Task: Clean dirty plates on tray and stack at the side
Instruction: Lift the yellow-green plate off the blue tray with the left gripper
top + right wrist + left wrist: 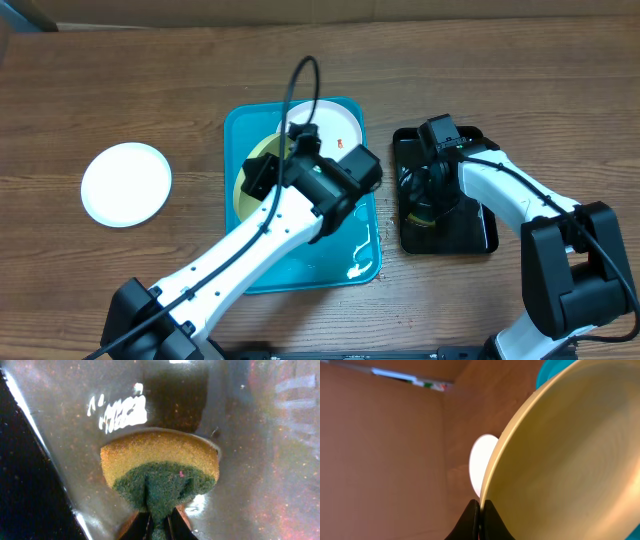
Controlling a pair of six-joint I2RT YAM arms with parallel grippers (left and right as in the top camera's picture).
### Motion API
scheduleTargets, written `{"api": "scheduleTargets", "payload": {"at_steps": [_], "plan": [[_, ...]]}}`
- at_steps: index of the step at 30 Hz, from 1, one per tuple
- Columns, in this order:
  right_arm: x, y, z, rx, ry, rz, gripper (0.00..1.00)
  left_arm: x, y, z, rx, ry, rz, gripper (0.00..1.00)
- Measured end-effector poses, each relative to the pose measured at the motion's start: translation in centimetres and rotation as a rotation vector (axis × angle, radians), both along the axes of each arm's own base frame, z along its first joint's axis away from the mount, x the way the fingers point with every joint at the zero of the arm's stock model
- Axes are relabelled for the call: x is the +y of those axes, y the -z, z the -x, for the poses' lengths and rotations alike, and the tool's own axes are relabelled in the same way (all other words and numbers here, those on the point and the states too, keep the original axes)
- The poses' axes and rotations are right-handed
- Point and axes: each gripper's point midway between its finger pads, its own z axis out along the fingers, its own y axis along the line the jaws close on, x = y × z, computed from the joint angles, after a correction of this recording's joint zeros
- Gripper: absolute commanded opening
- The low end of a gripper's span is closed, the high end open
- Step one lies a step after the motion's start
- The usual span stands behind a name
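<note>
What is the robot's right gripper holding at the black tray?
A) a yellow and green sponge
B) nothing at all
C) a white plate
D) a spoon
A: in the right wrist view, the right gripper is shut on a sponge, which is yellow with a dark green scouring side and sits against the glossy black tray.

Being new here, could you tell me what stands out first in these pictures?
The left gripper pinches the rim of a pale yellow plate over the blue tray in the middle. The right gripper holds a sponge on the black tray. A white plate lies alone at far left.
</note>
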Motion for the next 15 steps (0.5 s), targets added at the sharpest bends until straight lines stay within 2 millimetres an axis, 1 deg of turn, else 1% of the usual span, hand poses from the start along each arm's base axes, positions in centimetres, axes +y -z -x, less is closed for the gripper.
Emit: {"api": "scheduleTargets", "payload": {"at_steps": [4,15], "plan": [[0.0,0.0,0.0,-0.002,0.003,-0.001,0.07,-1.1,-1.2,0.2,-0.023,0.046,-0.027,0.04],[0.0,0.0,-0.1,-0.006,0.006,-0.003,0.07,-0.9,-1.5,0.3,-0.024,0.049,-0.052,0.04]]}}
